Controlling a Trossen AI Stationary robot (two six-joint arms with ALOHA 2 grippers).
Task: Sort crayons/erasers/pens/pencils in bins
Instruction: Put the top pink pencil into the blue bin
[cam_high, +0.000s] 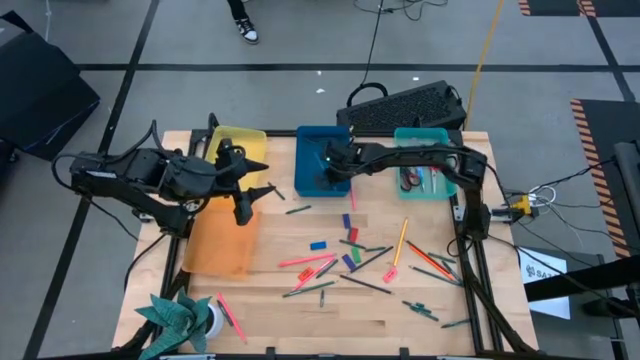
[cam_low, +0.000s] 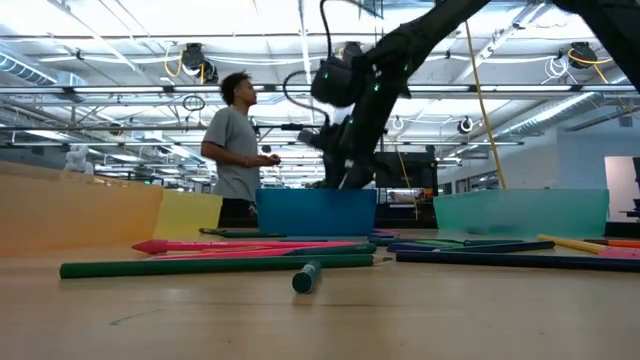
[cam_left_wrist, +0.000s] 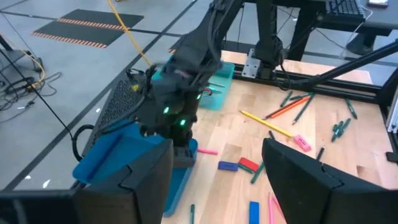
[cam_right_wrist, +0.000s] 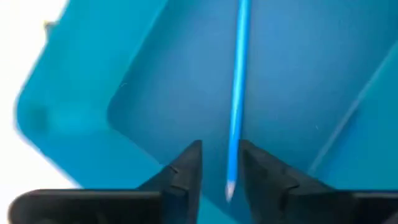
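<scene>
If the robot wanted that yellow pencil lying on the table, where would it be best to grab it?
Probably near the middle of the yellow pencil, coming straight down from above with the fingers closing across its thin width. It lies flat on the table, long and slender, and its midsection looks clear, while other sticks crowd its lower end.

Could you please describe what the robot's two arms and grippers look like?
Both arms are dark, near-black, jointed links with black cables looped alongside. The left gripper has two broad, blocky black fingers. The right gripper has black wedge-tipped fingers; small green lights glow on its wrist housing.
</scene>
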